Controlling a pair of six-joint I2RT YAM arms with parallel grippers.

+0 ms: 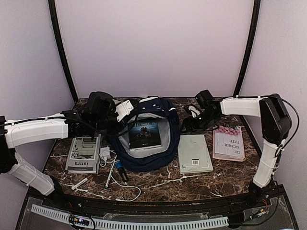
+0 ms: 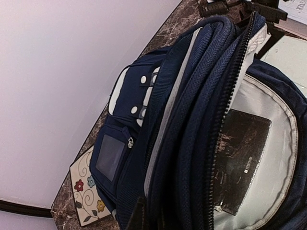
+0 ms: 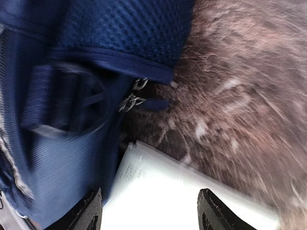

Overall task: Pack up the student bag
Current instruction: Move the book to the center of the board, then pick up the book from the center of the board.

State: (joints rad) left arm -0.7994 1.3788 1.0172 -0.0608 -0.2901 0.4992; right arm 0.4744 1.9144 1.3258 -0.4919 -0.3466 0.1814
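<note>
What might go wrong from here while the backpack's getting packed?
1. The right pincer stands open over a corner of the pale book, which lies flat on the table; its fingers may slip off instead of gripping it.
2. That corner sits right by the backpack, so fabric or the metal clip may get caught.
3. The left pincer holds the backpack open; if it slips, the opening may fall shut.

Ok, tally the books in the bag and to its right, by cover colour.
Dark-covered book, inside the open navy blue fabric backpack: 1
Pale grey-green paperback book: 1
Pink-and-white paperback book: 1
Total: 3
</note>
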